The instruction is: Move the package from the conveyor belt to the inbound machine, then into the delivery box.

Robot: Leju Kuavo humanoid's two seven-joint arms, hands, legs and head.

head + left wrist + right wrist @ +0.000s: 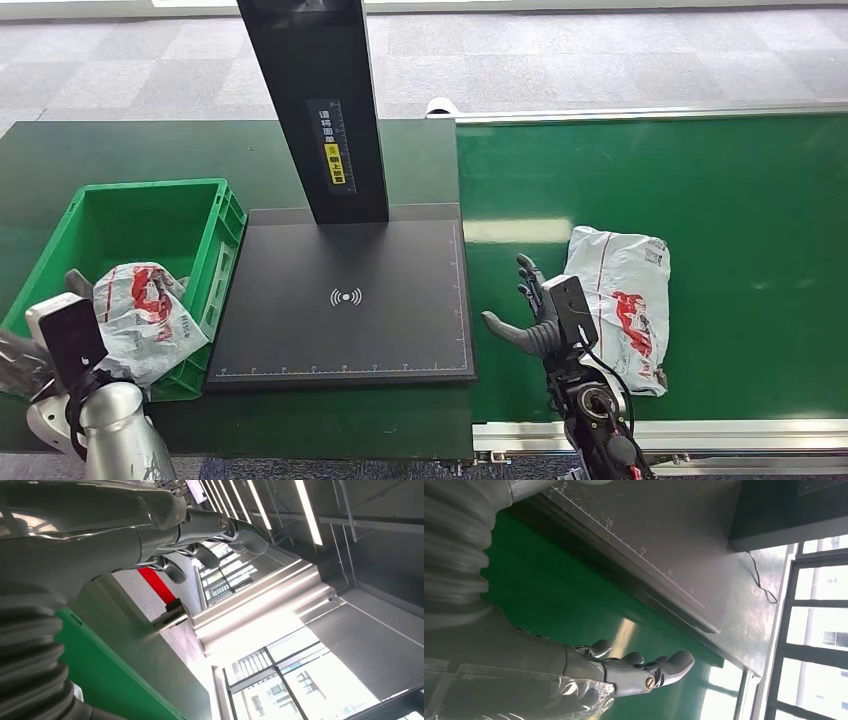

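Green belt (750, 200), right hand (530, 315) spread beside package (625, 300), left hand's (78, 285) grip unclear.

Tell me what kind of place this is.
Probably a parcel-sorting or logistics station, perhaps a mock-up in an office hall. A green conveyor belt carries a plastic mail package, a black scanning platform sits beside it, and a green crate stands at the far side.

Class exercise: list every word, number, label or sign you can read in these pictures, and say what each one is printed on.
"5", "10", "15": ruler numbers along the edge of the scanner plate; further numbers too blurred.
Wireless-wave sign, no words: middle of the scanner plate.
Black and yellow label on the black post: characters too small to read.
Red print on the package on the belt and the package at the green crate: unreadable.
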